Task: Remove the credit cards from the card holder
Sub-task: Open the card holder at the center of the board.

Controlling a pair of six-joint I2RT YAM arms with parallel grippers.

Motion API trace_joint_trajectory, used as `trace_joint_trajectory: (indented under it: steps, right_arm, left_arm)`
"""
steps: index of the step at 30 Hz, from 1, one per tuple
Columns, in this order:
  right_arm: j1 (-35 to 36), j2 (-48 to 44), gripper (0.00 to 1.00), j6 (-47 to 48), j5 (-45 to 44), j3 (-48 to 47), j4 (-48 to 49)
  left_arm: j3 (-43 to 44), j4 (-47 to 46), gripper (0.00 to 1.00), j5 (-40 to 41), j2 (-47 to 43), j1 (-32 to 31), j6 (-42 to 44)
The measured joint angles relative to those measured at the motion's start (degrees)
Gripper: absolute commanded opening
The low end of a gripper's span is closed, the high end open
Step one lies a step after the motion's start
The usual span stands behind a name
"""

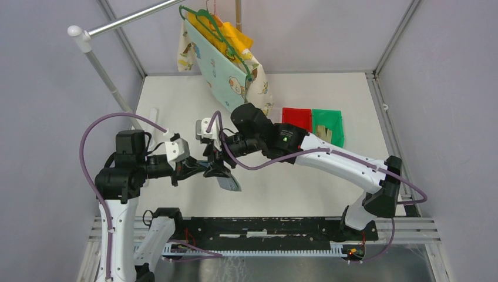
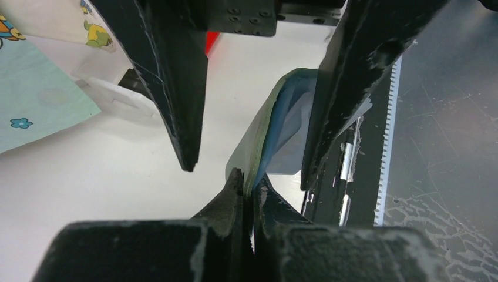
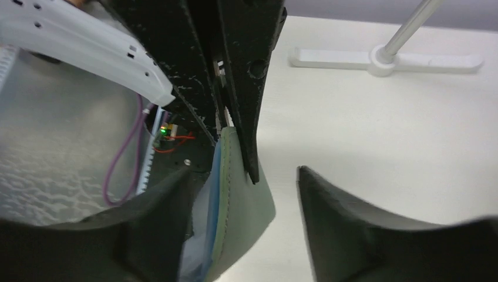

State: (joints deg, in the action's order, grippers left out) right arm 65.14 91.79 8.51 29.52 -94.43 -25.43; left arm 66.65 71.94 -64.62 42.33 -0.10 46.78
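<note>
The card holder (image 1: pixel 229 182) is a grey-green wallet held up off the table near its front edge. My left gripper (image 1: pixel 202 170) is shut on one edge of it; in the left wrist view (image 2: pixel 253 182) the jaws pinch the green flap (image 2: pixel 258 135), with blue-silver lining beside it. My right gripper (image 1: pixel 216 158) is open and straddles the holder from the far side. In the right wrist view (image 3: pixel 241 171) the holder (image 3: pixel 246 200) hangs between the fingers, close to the left finger (image 3: pixel 147 235). A pale sheet shows inside the pocket (image 2: pixel 288 153). No credit card is clearly visible.
A red bin (image 1: pixel 296 117) and a green bin (image 1: pixel 327 124) stand at the back right. Printed cloth bags (image 1: pixel 226 56) hang from a rack whose pole (image 1: pixel 111 82) rises at the left; its base (image 3: pixel 382 59) rests on the table. A white toothed rail (image 1: pixel 258 226) runs along the near edge.
</note>
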Motion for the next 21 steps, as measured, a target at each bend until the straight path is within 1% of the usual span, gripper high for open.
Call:
trace_joint_trajectory:
  steps: [1, 2, 3, 4, 5, 6, 7, 8, 10, 11, 12, 13, 16, 21]
  right_arm:
    - [0.1, 0.6, 0.37, 0.2, 0.0, -0.2, -0.2]
    - [0.1, 0.8, 0.28, 0.5, 0.0, -0.4, -0.3]
    - [0.1, 1.0, 0.17, 0.1, 0.2, -0.6, -0.5]
    - [0.2, 1.0, 0.07, 0.0, 0.3, -0.7, -0.5]
    - [0.2, 1.0, 0.01, 0.0, 0.2, -0.8, -0.8]
    - [0.2, 1.0, 0.00, 0.6, 0.5, -0.8, -0.8]
    - [0.2, 1.0, 0.00, 0.8, 0.7, -0.8, -0.9]
    - [0.2, 0.9, 0.00, 1.0, 0.7, -0.8, -1.2]
    - [0.2, 0.3, 0.00, 1.3, 0.7, -0.2, -1.1]
    - [0.2, 0.2, 0.00, 1.3, 0.9, -0.1, -1.1]
    - [0.2, -0.5, 0.00, 0.4, 2.9, 0.6, -1.2]
    - [0.5, -1.3, 0.00, 0.2, 3.3, 1.4, -1.2]
    - [0.6, -4.0, 0.00, -1.8, 4.7, 4.2, 0.6]
    - [-1.6, -10.0, 0.00, -9.2, 6.0, 13.2, 12.0]
  left_arm:
    - [0.2, 0.0, 0.02, 0.0, 0.0, 0.0, 0.0]
    - [0.3, 0.0, 0.02, 0.0, 0.0, 0.0, 0.0]
    - [0.4, 0.2, 0.02, 0.1, 0.0, 0.0, 0.0]
    - [0.4, 0.2, 0.02, 0.1, 0.0, 0.0, 0.0]
    - [0.5, 0.6, 0.02, 0.0, 0.0, 0.0, 0.0]
    - [0.6, 0.8, 0.02, 0.0, 0.0, 0.0, 0.1]
    - [0.7, 1.2, 0.08, 0.1, 0.0, 0.0, 0.0]
    - [0.7, 1.6, 0.21, 0.1, 0.1, 0.0, 0.0]
    - [0.8, 1.9, 0.74, 0.0, 0.1, 0.0, 0.0]
    - [0.9, 1.8, 0.89, 0.2, 0.1, 0.0, 0.0]
    - [1.2, 0.9, 0.95, 1.0, 0.2, 0.3, 0.7]
    - [1.4, 0.3, 0.99, 1.2, 0.4, 0.5, 0.8]
    - [1.4, -1.6, 1.00, -0.6, 0.4, 0.3, -0.9]
    - [-0.3, -7.8, 1.00, -3.7, -2.3, 0.3, -8.0]
